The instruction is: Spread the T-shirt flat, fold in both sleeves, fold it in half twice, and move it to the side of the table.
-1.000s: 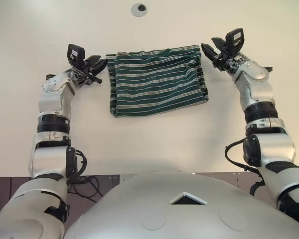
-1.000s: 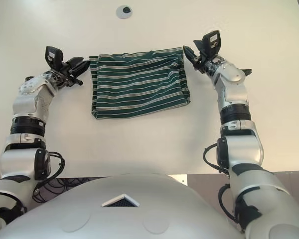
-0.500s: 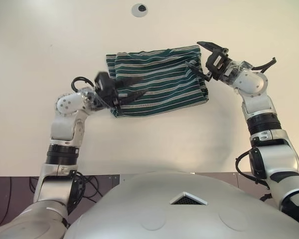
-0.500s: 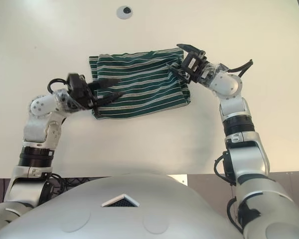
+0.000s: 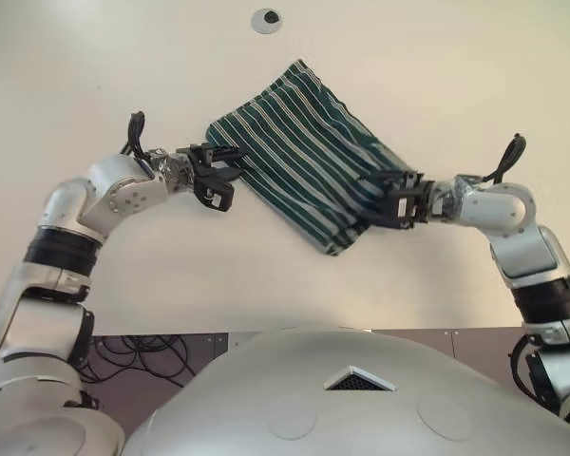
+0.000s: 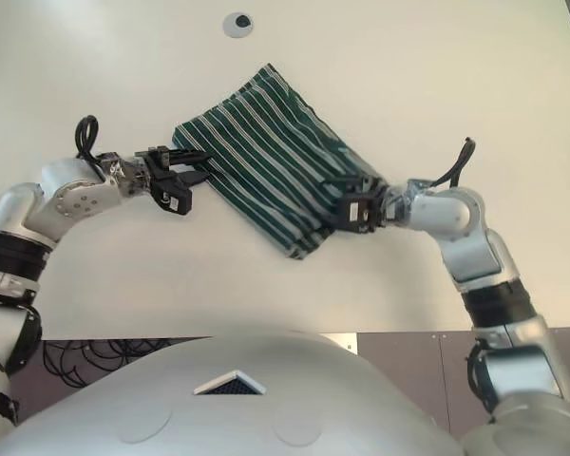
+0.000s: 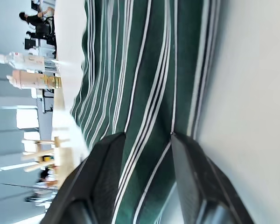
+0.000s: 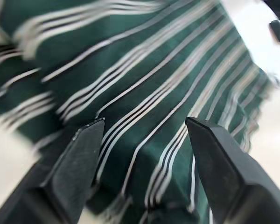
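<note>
The folded green T-shirt with white stripes lies slantwise on the white table, one corner pointing away from me and one toward me. My left gripper is at its left corner, open, its fingers straddling the cloth edge. My right gripper is at the right corner, also open, fingers spread over the striped fabric. From the wrist views, cloth lies between both pairs of fingers. I cannot tell whether they press on it.
A small round grey disc is set in the tabletop beyond the shirt. The table's front edge runs close to me, with cables hanging below it on the left. Bare tabletop lies to the left and right.
The shirt has turned from square-on to slantwise. Both arms swung inward; the right gripper moved from the far right corner toward me, the left now sits at the left corner.
</note>
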`<control>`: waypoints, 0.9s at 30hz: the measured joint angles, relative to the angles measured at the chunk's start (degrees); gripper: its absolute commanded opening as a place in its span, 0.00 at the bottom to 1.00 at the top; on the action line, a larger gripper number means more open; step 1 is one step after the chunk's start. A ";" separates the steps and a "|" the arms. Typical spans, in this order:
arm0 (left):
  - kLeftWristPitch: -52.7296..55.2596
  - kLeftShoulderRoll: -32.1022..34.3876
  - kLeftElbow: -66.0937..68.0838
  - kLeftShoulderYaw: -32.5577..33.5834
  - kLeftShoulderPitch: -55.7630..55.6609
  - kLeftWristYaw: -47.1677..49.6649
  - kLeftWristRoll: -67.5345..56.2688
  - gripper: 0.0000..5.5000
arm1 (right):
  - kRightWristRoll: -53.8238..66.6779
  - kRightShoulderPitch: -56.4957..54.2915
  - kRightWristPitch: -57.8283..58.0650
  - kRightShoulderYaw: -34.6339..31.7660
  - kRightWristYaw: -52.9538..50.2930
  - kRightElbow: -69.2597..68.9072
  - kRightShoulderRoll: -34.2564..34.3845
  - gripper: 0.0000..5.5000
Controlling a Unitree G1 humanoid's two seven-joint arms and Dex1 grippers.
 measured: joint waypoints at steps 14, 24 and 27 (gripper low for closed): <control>-14.68 2.65 19.81 -6.32 -10.57 34.24 5.30 0.32 | 25.56 -0.75 11.92 -14.48 -4.95 0.18 7.10 0.58; -15.69 16.42 -3.61 -8.97 17.93 6.49 -45.65 0.32 | 9.81 -6.35 -14.91 -11.95 -2.64 28.30 2.84 0.58; -12.48 16.38 -6.76 -8.71 22.52 1.41 -47.77 0.32 | 5.38 -6.28 -18.53 -7.78 -4.58 31.48 5.91 0.58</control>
